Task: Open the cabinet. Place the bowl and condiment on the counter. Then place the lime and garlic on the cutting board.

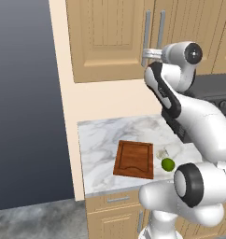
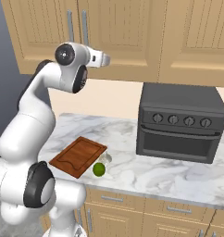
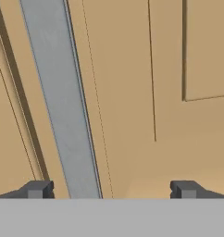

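Note:
The cabinet (image 1: 105, 42) (image 2: 123, 37) is closed, its two grey bar handles (image 1: 146, 32) side by side at the door seam. My gripper (image 1: 149, 52) (image 2: 108, 59) is raised close to the door (image 3: 132, 92). It is open, with one handle (image 3: 63, 102) between its fingertips (image 3: 37, 189), nearer one tip and touching neither. On the counter (image 1: 101, 140) lies the cutting board (image 1: 133, 159) (image 2: 78, 156). The lime (image 1: 167, 164) (image 2: 99, 169) and the pale garlic (image 1: 161, 153) (image 2: 106, 158) sit just off the board's right edge. The bowl and condiment are hidden.
A dark toaster oven (image 2: 181, 122) stands on the counter's right half, under more wall cabinets. Low cabinets with drawers (image 2: 146, 208) run below the counter. A dark wall (image 1: 21, 93) borders the counter on the left.

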Available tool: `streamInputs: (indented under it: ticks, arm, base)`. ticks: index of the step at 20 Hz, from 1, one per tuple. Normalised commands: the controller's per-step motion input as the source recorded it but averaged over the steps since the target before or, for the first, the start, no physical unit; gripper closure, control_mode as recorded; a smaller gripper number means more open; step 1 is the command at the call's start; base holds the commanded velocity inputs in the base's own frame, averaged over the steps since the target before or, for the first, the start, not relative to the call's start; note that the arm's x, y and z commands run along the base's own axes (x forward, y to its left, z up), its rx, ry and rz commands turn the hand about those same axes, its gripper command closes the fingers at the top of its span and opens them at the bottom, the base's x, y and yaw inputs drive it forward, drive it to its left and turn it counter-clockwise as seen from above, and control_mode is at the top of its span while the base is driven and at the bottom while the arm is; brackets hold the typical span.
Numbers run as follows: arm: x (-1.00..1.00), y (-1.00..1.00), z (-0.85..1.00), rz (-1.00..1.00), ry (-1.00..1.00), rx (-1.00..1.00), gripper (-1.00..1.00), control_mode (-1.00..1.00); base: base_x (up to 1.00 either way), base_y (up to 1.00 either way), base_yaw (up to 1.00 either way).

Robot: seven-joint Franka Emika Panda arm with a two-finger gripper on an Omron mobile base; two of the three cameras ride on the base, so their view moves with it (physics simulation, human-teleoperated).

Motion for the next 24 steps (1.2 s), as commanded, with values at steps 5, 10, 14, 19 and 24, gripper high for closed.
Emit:
streamInputs:
  ticks: [5, 10, 14, 19, 24]
  arm:
    - [0.56, -0.04, 0.00, 0.00, 0.00, 0.01, -1.00, -1.00]
    - [0.40, -0.18, 0.00, 0.00, 0.00, 0.01, 1.00, -1.00]
    - [0.01, 0.00, 0.00, 0.00, 0.01, 0.00, 1.00, -1.00]
    - [-0.26, -0.33, 0.00, 0.00, 0.06, 0.04, 1.00, -1.00]
    - [-0.89, -0.56, 0.00, -0.06, 0.11, 0.05, 1.00, -1.00]
  base:
    - [0.00, 0.00, 0.00]
    - [0.00, 0.00, 0.00]
    - [0.00, 0.00, 0.00]
    - [0.00, 0.00, 0.00]
    - [0.00, 0.00, 0.00]
